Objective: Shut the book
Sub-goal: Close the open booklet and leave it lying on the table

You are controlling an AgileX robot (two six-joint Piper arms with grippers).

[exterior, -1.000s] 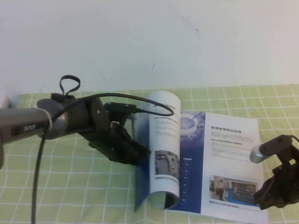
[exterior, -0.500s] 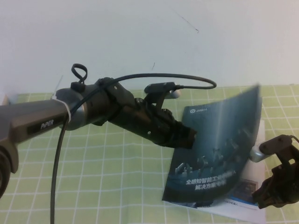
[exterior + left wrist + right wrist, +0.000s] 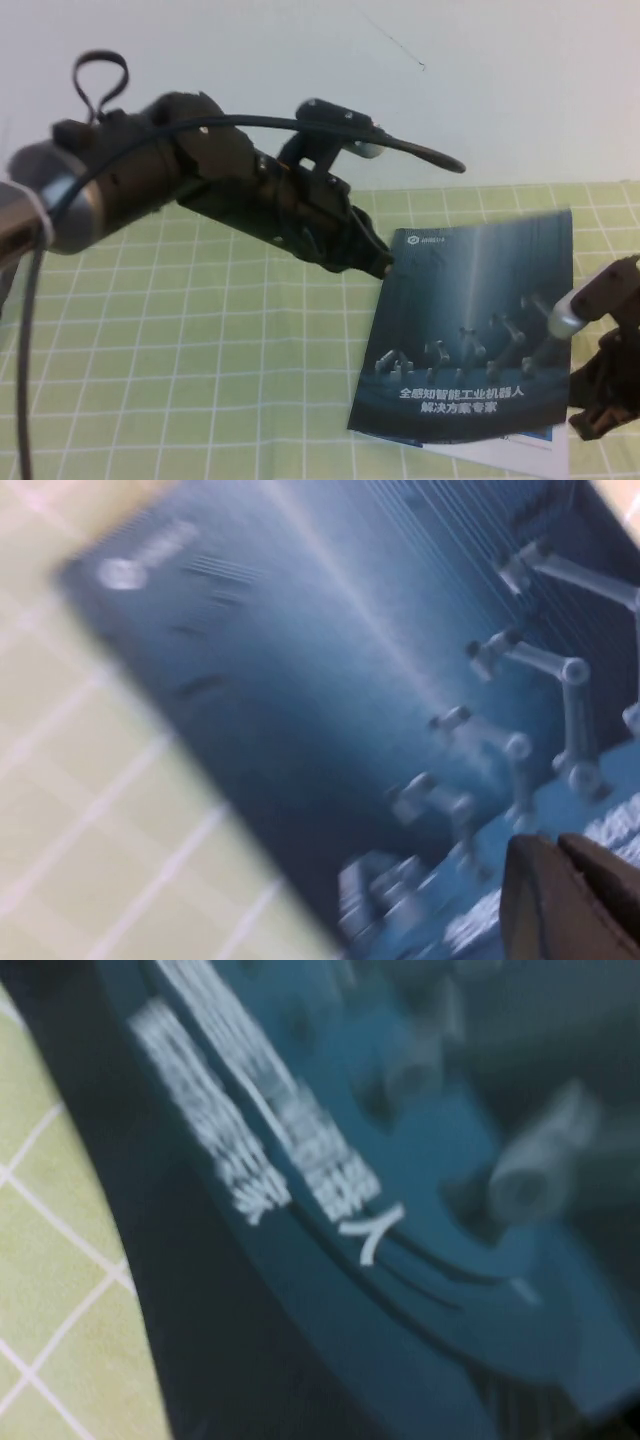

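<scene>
High view — book (image 3: 470,330) now flatter; left pincer (image 3: 378,262) together at corner, right pincer (image 3: 598,405) beside.

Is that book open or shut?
Shut, or nearly: the book lies blue cover up, one white page strip showing beneath. Left gripper is by its top corner, right gripper at its right edge.

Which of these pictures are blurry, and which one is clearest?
High view: clearest, evenly lit; the book blurs a little at its far edge, left hand at its far left corner, right hand by its near right edge. Left wrist view: book streaked and smeared. Right wrist view: its print soft, dark shadow alongside.
</scene>
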